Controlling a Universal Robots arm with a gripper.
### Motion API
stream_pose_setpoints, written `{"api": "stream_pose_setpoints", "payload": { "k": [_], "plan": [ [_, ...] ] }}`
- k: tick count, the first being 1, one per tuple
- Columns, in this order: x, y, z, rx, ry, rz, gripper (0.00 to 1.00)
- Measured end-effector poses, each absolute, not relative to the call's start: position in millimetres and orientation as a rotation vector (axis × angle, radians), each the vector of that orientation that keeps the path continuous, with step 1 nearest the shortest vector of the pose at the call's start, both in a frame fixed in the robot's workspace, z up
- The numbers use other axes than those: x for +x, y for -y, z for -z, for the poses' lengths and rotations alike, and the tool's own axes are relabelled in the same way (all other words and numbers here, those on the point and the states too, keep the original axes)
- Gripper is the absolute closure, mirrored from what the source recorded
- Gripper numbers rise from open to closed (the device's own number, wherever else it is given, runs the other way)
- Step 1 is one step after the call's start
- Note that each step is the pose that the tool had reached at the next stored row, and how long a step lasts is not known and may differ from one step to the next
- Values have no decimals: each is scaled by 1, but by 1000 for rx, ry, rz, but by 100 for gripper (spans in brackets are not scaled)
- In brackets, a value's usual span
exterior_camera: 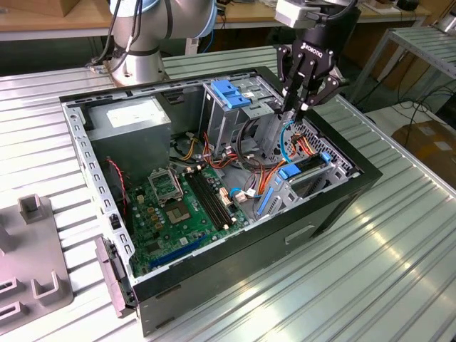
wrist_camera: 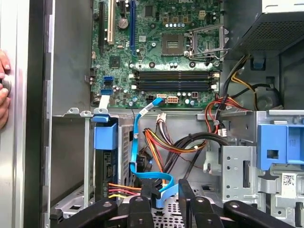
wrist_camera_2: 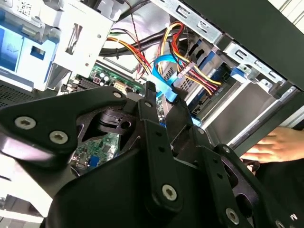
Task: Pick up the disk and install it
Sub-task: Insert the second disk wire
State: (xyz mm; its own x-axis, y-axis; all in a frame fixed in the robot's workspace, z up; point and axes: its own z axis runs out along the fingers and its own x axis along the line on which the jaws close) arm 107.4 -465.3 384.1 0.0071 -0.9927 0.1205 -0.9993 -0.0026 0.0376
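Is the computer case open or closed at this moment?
Open. The computer case lies on its side with no cover on top; the motherboard and cables are exposed.

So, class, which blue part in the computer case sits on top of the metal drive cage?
The broad blue latch, atop the cage; the other blue pieces sit lower, inside the case.

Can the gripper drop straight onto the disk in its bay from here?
Probably not. The gripper hangs over the loose wiring, with the blue flat cable looping just beneath it, and the disk sits off to one side in the bay, wires running to it.
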Motion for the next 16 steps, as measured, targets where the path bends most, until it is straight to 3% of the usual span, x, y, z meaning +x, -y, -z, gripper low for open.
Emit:
{"api": "stream_pose_setpoints", "payload": {
  "k": [4, 7, 8, 9, 10, 16],
  "plan": [
    [107, 464, -381, 2143, 2133, -97, 65],
    [107, 464, -377, 2125, 2116, -131, 89],
    [107, 464, -372, 2096, 2089, -183, 82],
    [107, 464, -366, 2080, 2074, -212, 82],
    [107, 464, -364, 2077, 2072, -217, 75],
    [107, 464, -360, 2068, 2063, -233, 80]
  ]
}}
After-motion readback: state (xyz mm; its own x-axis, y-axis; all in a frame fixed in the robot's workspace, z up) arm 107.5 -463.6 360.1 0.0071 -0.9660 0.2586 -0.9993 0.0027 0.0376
